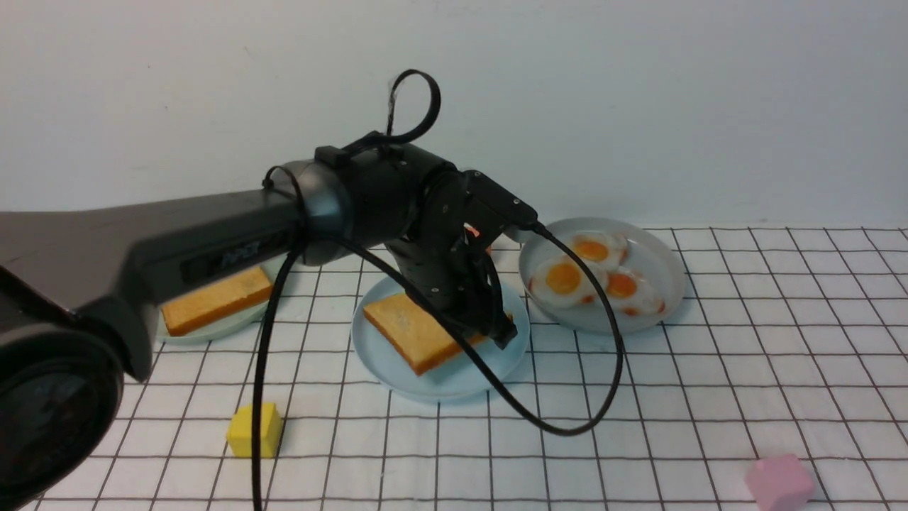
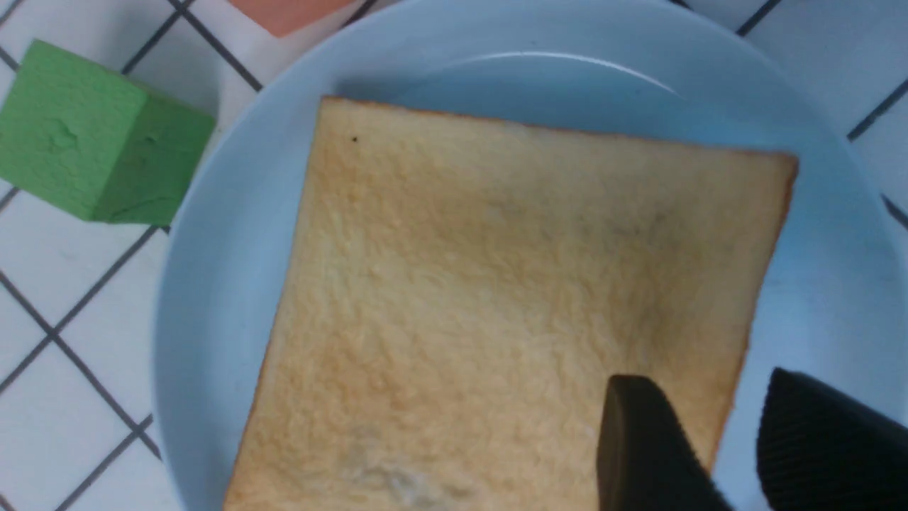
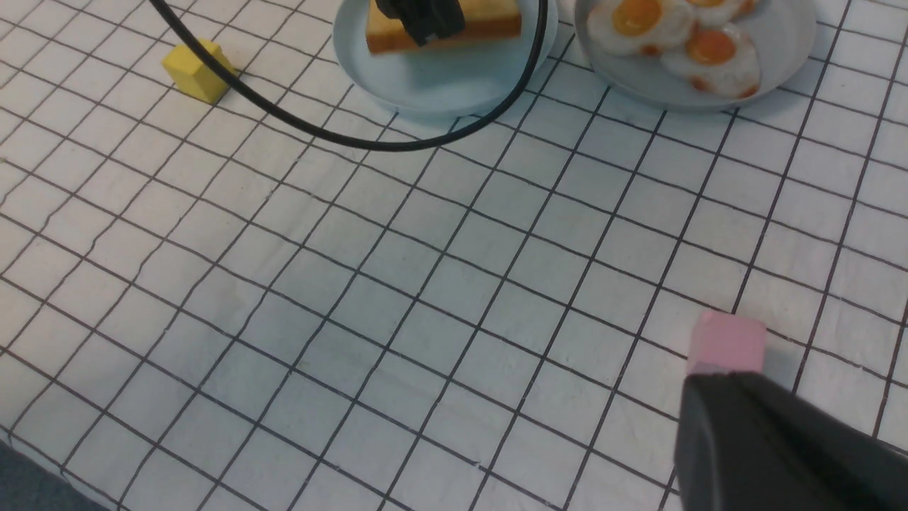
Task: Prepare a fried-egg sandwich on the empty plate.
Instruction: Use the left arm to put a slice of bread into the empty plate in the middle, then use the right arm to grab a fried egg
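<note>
The empty plate (image 1: 454, 380), light blue, sits mid-table with one golden toast slice (image 1: 415, 330) lying flat on it. No fried-egg sandwich is in view. My left gripper (image 1: 502, 332) hangs low over the slice's right edge. In the left wrist view the left gripper (image 2: 706, 397) is open: one finger over the toast (image 2: 496, 298), the other over bare plate (image 2: 213, 298), the crust edge between them. A second toast slice (image 1: 216, 298) lies on the pale green plate (image 1: 220, 328). Three fried eggs (image 1: 567, 278) lie in the grey plate (image 1: 660, 284). My right gripper (image 3: 709, 383) is shut, holding nothing.
A yellow cube (image 1: 254, 429) stands front left and a pink cube (image 1: 779, 482) front right, just beyond my right gripper. A green cube (image 2: 78, 131) stands beside the blue plate. The left arm's black cable (image 1: 567, 426) hangs in a loop above the checked cloth.
</note>
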